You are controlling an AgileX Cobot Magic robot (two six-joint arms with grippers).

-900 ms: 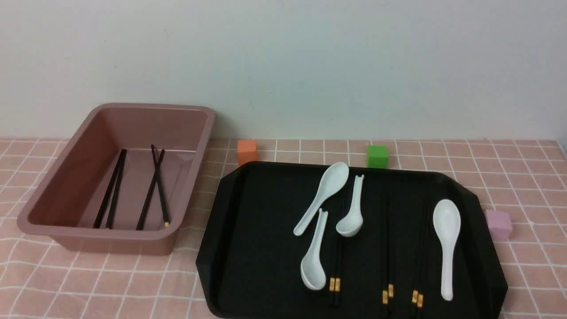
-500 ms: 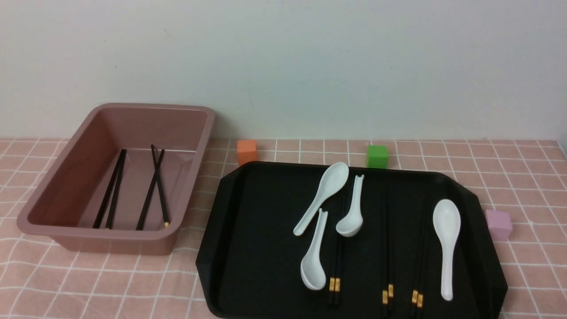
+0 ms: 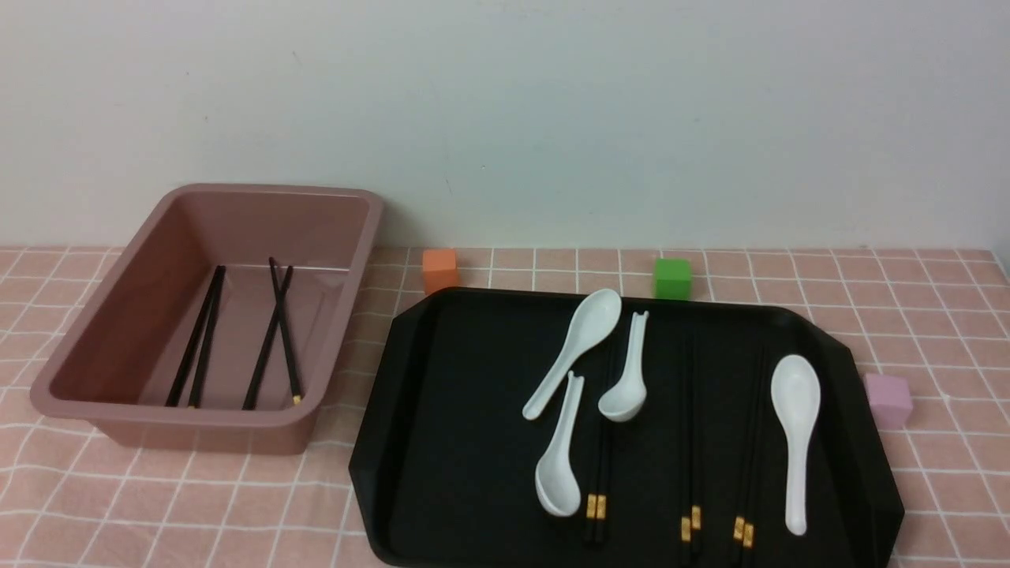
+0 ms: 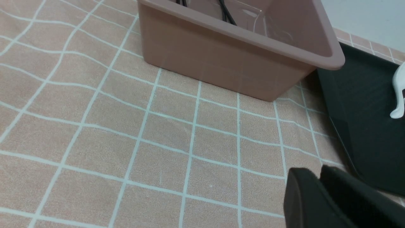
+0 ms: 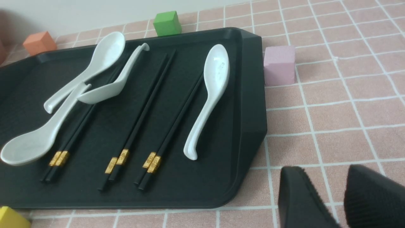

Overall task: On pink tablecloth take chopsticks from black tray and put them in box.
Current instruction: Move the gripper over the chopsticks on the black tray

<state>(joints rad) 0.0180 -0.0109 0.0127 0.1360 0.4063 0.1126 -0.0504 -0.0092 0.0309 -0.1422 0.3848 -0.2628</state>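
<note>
The black tray (image 3: 473, 442) lies on the pink tablecloth (image 3: 197, 505) and holds three pairs of black chopsticks (image 3: 690, 465), gold bands at the near end; they also show in the right wrist view (image 5: 142, 117). The dusty-pink box (image 3: 118, 410) at left holds two pairs of chopsticks (image 3: 272, 339). Neither gripper shows in the front view. My left gripper (image 4: 316, 174) is shut and empty above the cloth, near the box (image 4: 227, 66) and the tray's corner (image 4: 364, 126). My right gripper (image 5: 326, 175) is open and empty above the cloth, beside the tray (image 5: 250, 126).
Several white ceramic spoons (image 3: 795, 426) lie on the tray among the chopsticks. An orange cube (image 3: 439, 270) and a green cube (image 3: 672, 278) stand behind the tray, a pink cube (image 3: 888, 400) at its right. A yellow cube (image 5: 9, 218) shows in the right wrist view.
</note>
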